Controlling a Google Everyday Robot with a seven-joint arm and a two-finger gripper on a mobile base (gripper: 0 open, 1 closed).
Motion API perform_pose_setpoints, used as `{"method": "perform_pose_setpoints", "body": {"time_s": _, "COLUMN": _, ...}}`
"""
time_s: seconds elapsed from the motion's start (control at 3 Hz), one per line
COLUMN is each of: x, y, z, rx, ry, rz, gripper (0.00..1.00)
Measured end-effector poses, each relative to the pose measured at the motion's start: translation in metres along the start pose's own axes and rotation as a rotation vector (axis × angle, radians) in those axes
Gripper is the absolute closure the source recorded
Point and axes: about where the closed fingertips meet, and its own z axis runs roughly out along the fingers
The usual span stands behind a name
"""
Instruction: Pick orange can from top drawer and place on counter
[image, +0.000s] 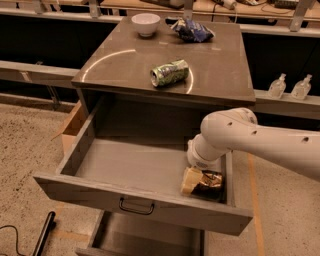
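The top drawer (100, 192) is pulled wide open below the counter (215, 65). The orange can (211, 182) lies on its side in the drawer's front right corner. My gripper (196, 182) is down inside the drawer, right at the can's left end and touching it. The white arm comes in from the right, over the drawer's right wall. The wrist hides the far side of the gripper.
A green-and-white can (170, 73) lies on its side on the counter, with a white bowl (145, 23) and a blue bag (192, 31) at the back. The lower drawer (145, 240) is partly open. A cardboard box (72, 125) stands to the left. Two small bottles (277, 86) stand to the right.
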Motion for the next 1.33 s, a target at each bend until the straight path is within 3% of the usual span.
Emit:
{"method": "perform_pose_setpoints", "body": {"time_s": 0.67, "x": 0.029, "y": 0.003, "z": 0.02, "rx": -0.034, "ry": 0.06, "rz": 0.04, "gripper": 0.0}}
{"method": "perform_pose_setpoints", "body": {"time_s": 1.0, "x": 0.039, "y": 0.002, "z": 0.022, "rx": -0.043, "ry": 0.076, "rz": 0.052, "gripper": 0.17}}
{"method": "perform_pose_setpoints", "body": {"time_s": 1.33, "x": 0.042, "y": 0.002, "z": 0.022, "rx": -0.054, "ry": 0.083, "rz": 0.043, "gripper": 0.41}}
